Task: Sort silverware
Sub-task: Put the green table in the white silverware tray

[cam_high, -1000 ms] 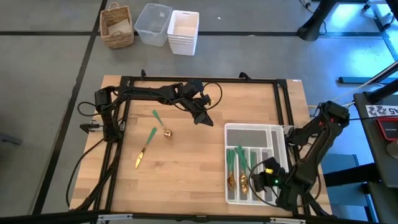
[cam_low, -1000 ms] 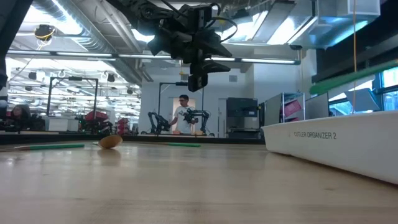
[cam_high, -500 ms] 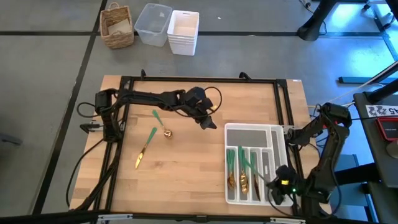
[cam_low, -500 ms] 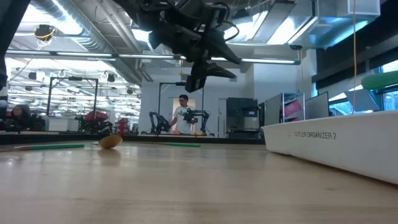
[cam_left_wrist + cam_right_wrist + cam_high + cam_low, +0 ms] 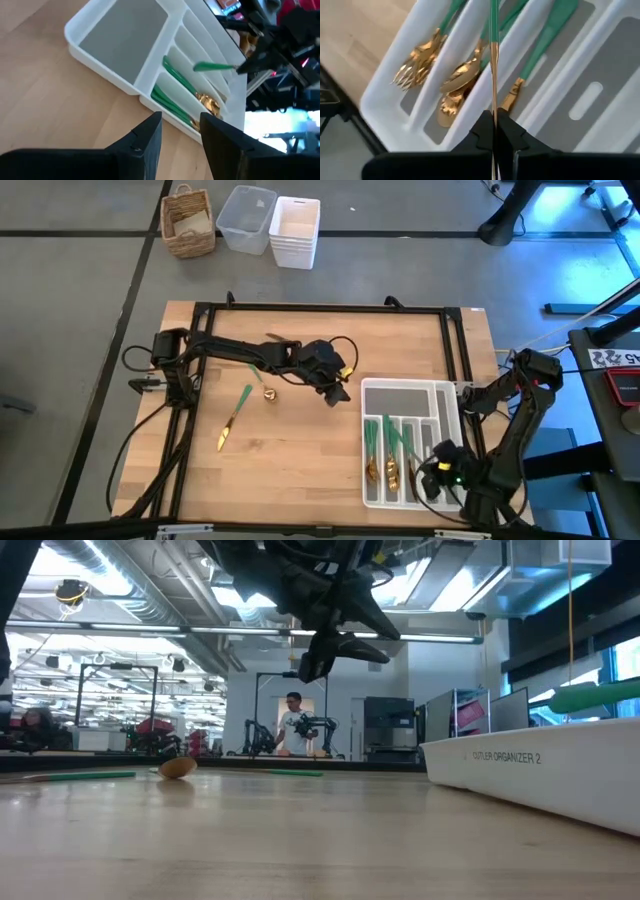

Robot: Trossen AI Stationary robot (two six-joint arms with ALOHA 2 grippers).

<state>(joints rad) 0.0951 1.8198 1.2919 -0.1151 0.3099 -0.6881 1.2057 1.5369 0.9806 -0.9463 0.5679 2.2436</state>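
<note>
The white cutlery tray point(image 5: 400, 385) sits at the table's near right, with several green-handled gold pieces point(image 5: 420, 62) lying in its narrow slots. My right gripper point(image 5: 433, 466) hovers over the tray's near end, shut on one slim piece of silverware point(image 5: 215, 66). My left gripper point(image 5: 338, 392) hangs open and empty above the table, just left of the tray's far corner. A knife point(image 5: 234, 416) and a spoon point(image 5: 268, 392) lie flat on the wood at the left; my left arm hides part of the spoon's handle. My right gripper pinches the piece's gold end point(image 5: 494, 102) between its two fingers point(image 5: 506, 131). The fingers slant down over the tray's near end and lie along the piece. Its green handle point(image 5: 494, 20) sticks out past the fingertips, clear above the slots.
A black frame point(image 5: 300, 308) runs round the table. Beyond the far edge stand a wicker basket point(image 5: 188, 222), a clear bin point(image 5: 246, 218) and stacked white bins point(image 5: 295, 230). A person point(image 5: 293, 725) stands far off in the room behind.
My left gripper has swung toward the table's near edge and a little right, closer to the tray's far corner, rolling as it went, and stays open. My right gripper has shifted over the tray's near end; the held piece's green handle has tipped flatter and sunk closer to the tray's rim.
</note>
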